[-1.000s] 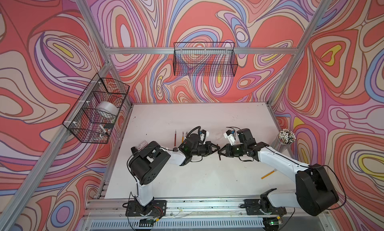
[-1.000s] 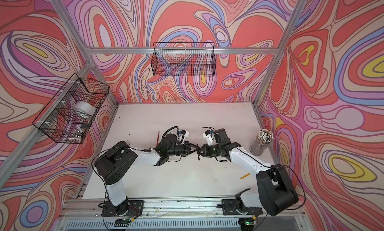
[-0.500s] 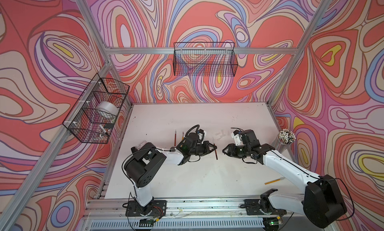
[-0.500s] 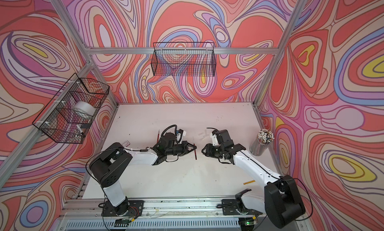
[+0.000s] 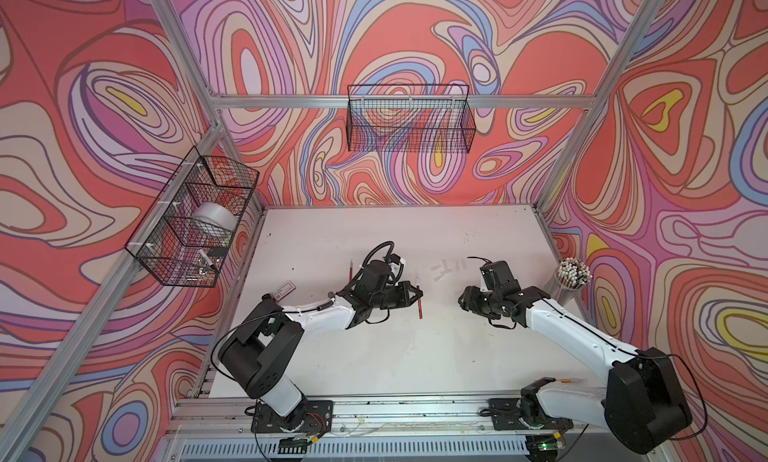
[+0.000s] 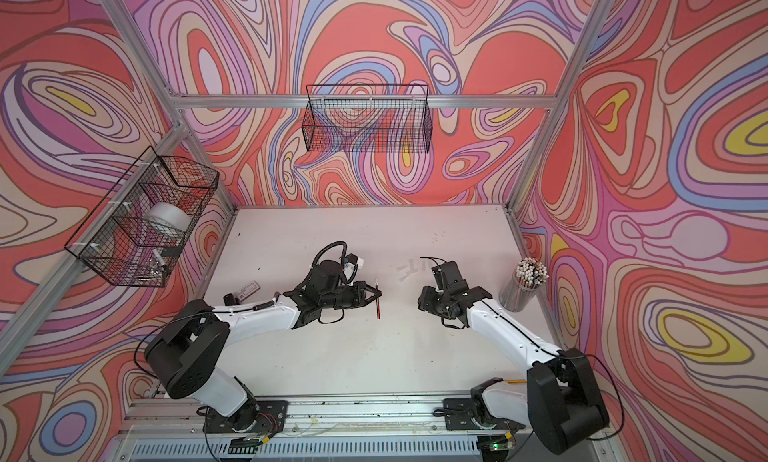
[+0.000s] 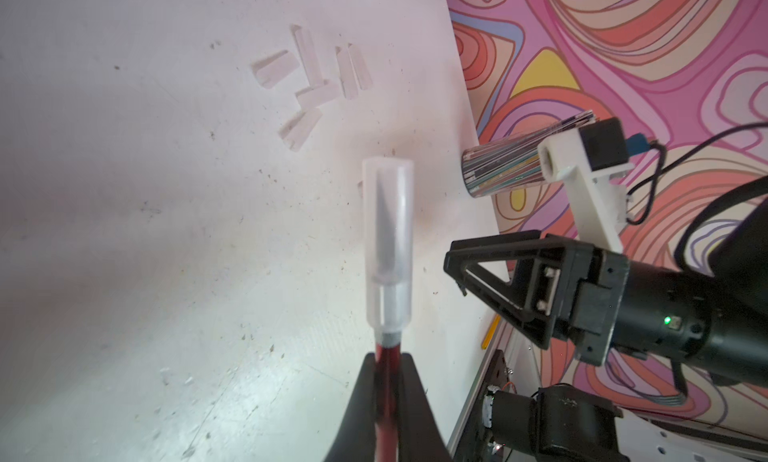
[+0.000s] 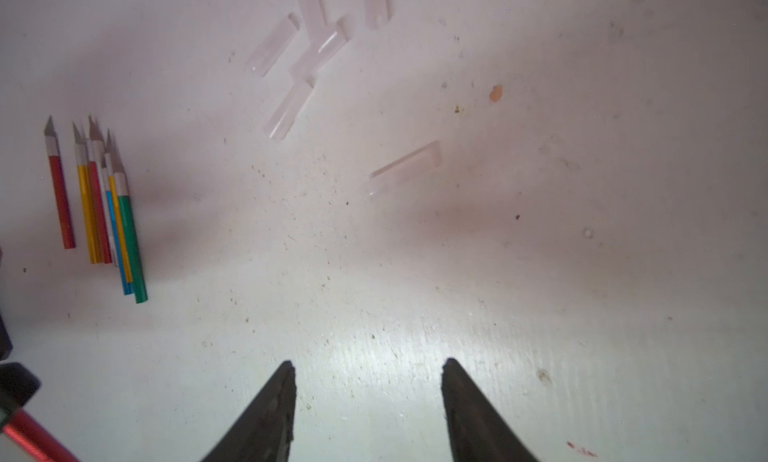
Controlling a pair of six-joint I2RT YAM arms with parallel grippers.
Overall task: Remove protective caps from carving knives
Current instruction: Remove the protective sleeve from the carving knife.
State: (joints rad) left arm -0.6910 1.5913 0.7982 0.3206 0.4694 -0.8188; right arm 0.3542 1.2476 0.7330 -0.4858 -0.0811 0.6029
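Notably | left wrist: cap (image 7: 388, 231) on red knife (image 7: 387, 356) | right wrist: bare knives (image 8: 97, 206)

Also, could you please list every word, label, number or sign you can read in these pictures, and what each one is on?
None can be read.
The small flat rectangular card on the white table seems to carry print, but it is too small to make out.
The red-handled carving knife and its translucent plastic cap show no lettering.
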